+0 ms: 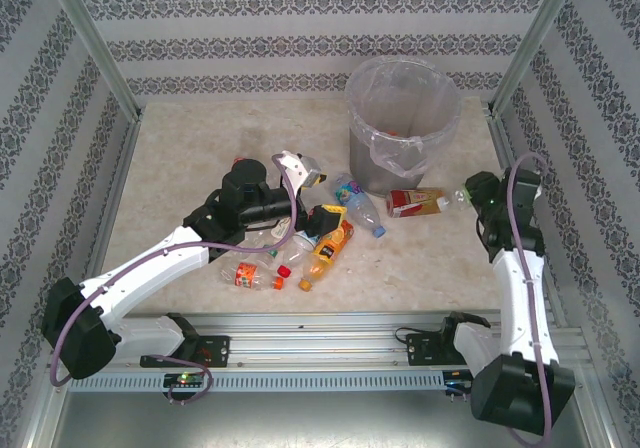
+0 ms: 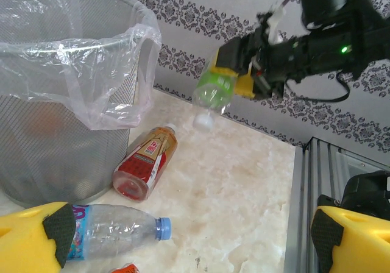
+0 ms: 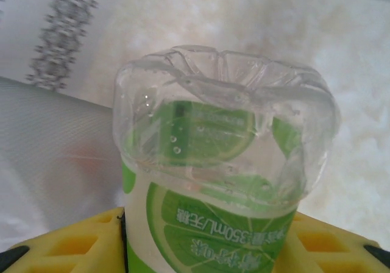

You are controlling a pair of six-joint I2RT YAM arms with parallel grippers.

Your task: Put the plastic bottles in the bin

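Holding the left arm where it was, I logged the layout. The right arm's (image 1: 515, 268) jaws were clenched on a green-labelled bottle (image 2: 213, 89). They gripped it across the label, cap pointing down, lifted clear of the desk (image 1: 430, 268). It hung to the right of the bin (image 1: 365, 158), beside the bagged rim rather than over the opening. I judged it was raised for the carry and not yet placed for a drop.

The left arm's (image 1: 160, 253) jaws stood fully released and grasped nothing, high over the desk near the centre. A clear blue-capped bottle (image 2: 116, 230) lay well below one yellow finger (image 2: 36, 239), so I read that arm as waiting for its next pick.

A red-labelled bottle (image 2: 143, 163) lay on its side against the bin's foot, on the right. An orange bottle (image 1: 328, 253) and others lay loose nearer me, left of the bin. Most of the job looked undone. Something coloured showed through the bin wall, but I could not tell what.
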